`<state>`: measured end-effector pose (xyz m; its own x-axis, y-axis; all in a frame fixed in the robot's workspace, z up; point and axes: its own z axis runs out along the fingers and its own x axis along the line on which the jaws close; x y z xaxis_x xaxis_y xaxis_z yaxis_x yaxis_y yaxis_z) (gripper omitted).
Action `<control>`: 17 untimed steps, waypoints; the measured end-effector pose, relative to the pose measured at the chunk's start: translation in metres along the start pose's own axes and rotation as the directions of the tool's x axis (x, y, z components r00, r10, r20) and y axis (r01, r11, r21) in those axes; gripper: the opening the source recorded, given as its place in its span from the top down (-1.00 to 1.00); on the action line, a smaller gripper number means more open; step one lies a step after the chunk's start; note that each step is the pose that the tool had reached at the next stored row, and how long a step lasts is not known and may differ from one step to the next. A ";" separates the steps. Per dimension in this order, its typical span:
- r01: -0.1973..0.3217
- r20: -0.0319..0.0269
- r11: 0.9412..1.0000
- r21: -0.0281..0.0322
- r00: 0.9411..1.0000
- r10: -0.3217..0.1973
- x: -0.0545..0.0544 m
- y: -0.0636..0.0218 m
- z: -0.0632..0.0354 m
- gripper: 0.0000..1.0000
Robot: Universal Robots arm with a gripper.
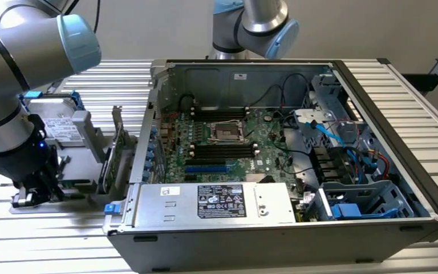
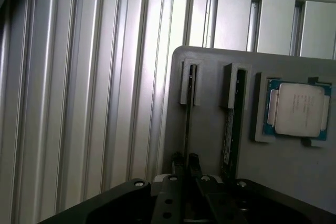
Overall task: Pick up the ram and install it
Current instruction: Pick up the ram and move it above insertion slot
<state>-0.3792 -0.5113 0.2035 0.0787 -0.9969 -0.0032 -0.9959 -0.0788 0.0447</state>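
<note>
In the wrist view the ram (image 2: pixel 187 121) is seen edge-on as a thin dark stick, standing in a slot of the grey holder tray (image 2: pixel 210 61). My gripper (image 2: pixel 186 165) is down over the stick's near end. Its two dark fingertips (image 2: pixel 178 162) sit close together, one on each side of the stick, shut on it. In the exterior view the gripper (image 1: pixel 33 193) is low over the tray (image 1: pixel 82 171), at the view's left beside the open computer case (image 1: pixel 280 228). The motherboard's black memory slots (image 1: pixel 220 152) lie inside the case.
A second thin stick (image 2: pixel 229 129) stands in the neighbouring slot, and a processor chip (image 2: pixel 296 109) lies in a recess beside it. A hard drive (image 1: pixel 55 123) and a taller green card with a bracket (image 1: pixel 116 151) stand on the tray. Cables (image 1: pixel 341 134) fill the case's right side.
</note>
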 end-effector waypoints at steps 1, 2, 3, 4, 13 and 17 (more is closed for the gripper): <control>0.000 0.000 1.000 0.000 1.000 0.000 0.000 0.0000 -0.0010 0.73; 0.000 0.000 1.000 0.000 1.000 0.000 0.000 0.0000 -0.0022 0.73; 0.000 0.000 1.000 0.000 1.000 0.000 0.000 0.0000 -0.0034 0.73; 0.000 0.000 1.000 0.000 1.000 0.000 0.000 0.0000 -0.0046 0.73; 0.000 0.000 1.000 -0.001 1.000 0.000 -0.001 0.0002 -0.0187 0.73; 0.000 0.000 1.000 -0.004 1.000 0.000 -0.001 -0.0002 -0.0279 0.73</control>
<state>-0.3778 -0.5102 0.2313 0.0784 -0.9969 -0.0036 -0.9957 -0.0785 0.0484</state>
